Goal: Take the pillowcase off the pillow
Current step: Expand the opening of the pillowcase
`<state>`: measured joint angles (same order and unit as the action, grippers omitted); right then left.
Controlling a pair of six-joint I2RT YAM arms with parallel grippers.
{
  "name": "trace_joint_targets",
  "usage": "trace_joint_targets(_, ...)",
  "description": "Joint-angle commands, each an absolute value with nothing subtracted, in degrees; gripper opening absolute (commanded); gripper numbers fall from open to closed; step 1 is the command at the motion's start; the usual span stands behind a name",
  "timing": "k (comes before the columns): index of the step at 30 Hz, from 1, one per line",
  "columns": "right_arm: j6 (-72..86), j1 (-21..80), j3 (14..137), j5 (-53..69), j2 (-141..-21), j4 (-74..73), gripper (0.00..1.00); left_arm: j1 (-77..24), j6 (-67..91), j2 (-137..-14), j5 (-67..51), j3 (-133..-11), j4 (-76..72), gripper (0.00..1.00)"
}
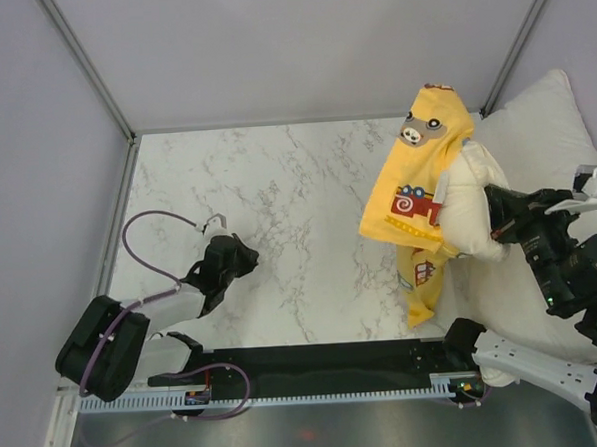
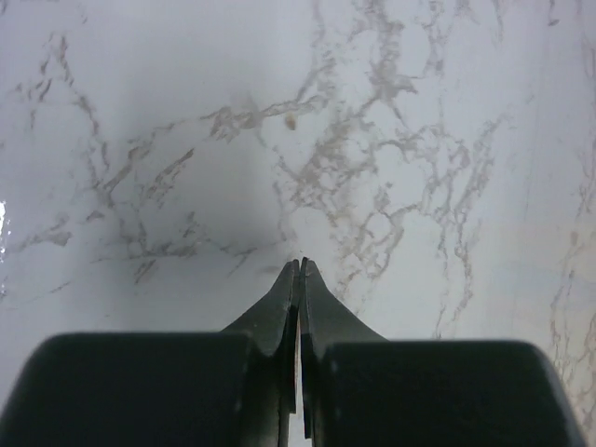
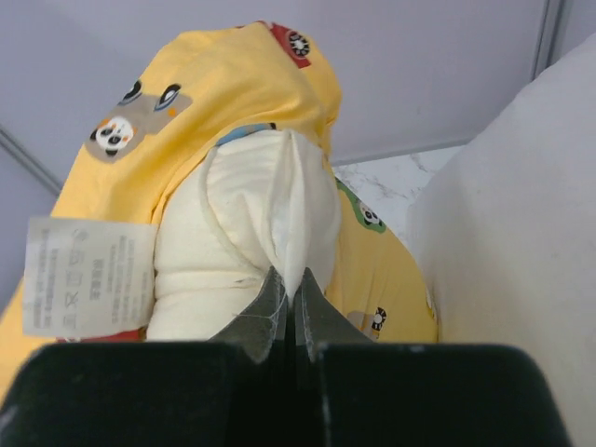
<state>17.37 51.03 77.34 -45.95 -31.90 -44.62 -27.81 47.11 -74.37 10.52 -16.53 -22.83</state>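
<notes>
My right pincer (image 3: 296, 279) pinches the seam of the pillow (image 3: 244, 219), so my left pincer (image 2: 300, 270), pressed together and empty, should anchor the pillowcase (image 3: 182, 107).

Laboratory robot test cell. A marble-patterned tabletop (image 1: 309, 233) is enclosed by plain grey wall panels (image 1: 299, 43) set in metal frame posts (image 1: 88, 64). A left arm (image 1: 172, 302) and a right arm (image 1: 581, 269) are mounted along a black base rail (image 1: 326, 360) at the near edge, beside a slotted cable duct (image 1: 287, 394) and loose purple cables (image 1: 143, 227).
</notes>
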Motion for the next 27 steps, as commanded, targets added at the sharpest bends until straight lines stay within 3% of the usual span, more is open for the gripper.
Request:
trace_joint_targets(1,14.24,50.98,76.38,-48.87,-36.65,-42.54,0.00,-30.41,37.47,-65.32,15.29,-21.52,-18.39,0.02)
trace_joint_targets(6,13.10,50.98,75.06,-45.88,-38.41,-39.03,0.00,-31.03,31.04,-51.53,14.69,-29.08,-10.64,0.02)
trace_joint_targets(11,12.83,50.98,71.20,-36.32,-39.55,-33.85,0.00,-31.46,25.41,-49.22,8.10,-39.80,-5.02,0.02)
trace_joint_targets(13,13.44,50.98,68.92,-33.41,-41.21,-32.79,0.00,-32.86,23.31,-49.57,5.46,-42.70,-3.26,0.19)
trace_joint_targets(14,14.14,50.98,67.95,-30.35,-42.44,-31.13,0.00,-33.74,22.42,-50.01,5.01,-45.06,-3.08,0.38)
trace_joint_targets(18,16.69,51.06,62.85,-24.62,-45.26,-27.34,0.00,-42.42,16.10,-52.11,8.76,-51.05,-0.97,0.75)
trace_joint_targets(20,17.66,50.98,59.51,-23.30,-45.96,-25.15,0.00,-45.51,12.14,-52.47,10.19,-53.52,0.00,0.86)
trace_joint_targets(21,18.45,50.98,58.54,-21.90,-46.05,-24.61,0.00,-47.18,11.43,-52.82,10.37,-53.96,1.22,0.99)
trace_joint_targets(27,21.53,51.06,51.69,-18.64,-46.06,-21.27,0.00,-48.51,10.90,-52.99,7.75,-51.51,1.67,1.00)
